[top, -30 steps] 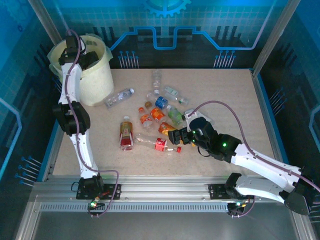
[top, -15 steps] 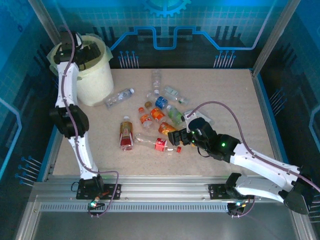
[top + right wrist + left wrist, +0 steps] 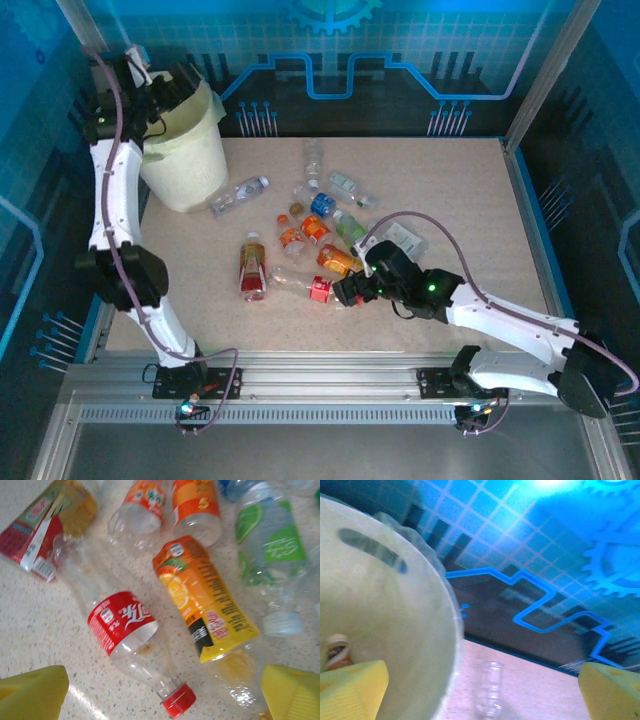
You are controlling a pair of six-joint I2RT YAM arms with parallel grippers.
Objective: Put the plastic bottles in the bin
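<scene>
The bin (image 3: 190, 165) stands at the table's back left, and my left gripper (image 3: 172, 90) hangs open over its rim. In the left wrist view the yellow pads (image 3: 350, 690) stand wide apart around nothing, the bin's inner wall (image 3: 385, 605) holds a brown-capped bottle (image 3: 337, 652), and a clear bottle (image 3: 490, 687) lies on the table beyond. Several plastic bottles (image 3: 320, 220) lie scattered mid-table. My right gripper (image 3: 345, 290) is open just above a red-label, red-capped bottle (image 3: 125, 622), which lies below its pads (image 3: 32, 692), with an orange-label bottle (image 3: 205, 605) beside it.
A green-label bottle (image 3: 270, 545) and two orange-label ones (image 3: 197, 505) lie just past the right gripper. A clear bottle (image 3: 238, 193) rests near the bin's foot. A bottle with red liquid (image 3: 252, 268) lies left of the pile. Blue walls enclose the table.
The left arm has lifted out of the bin and swung up to the back left over its rim. The right gripper has come down towards the red-label bottle.
</scene>
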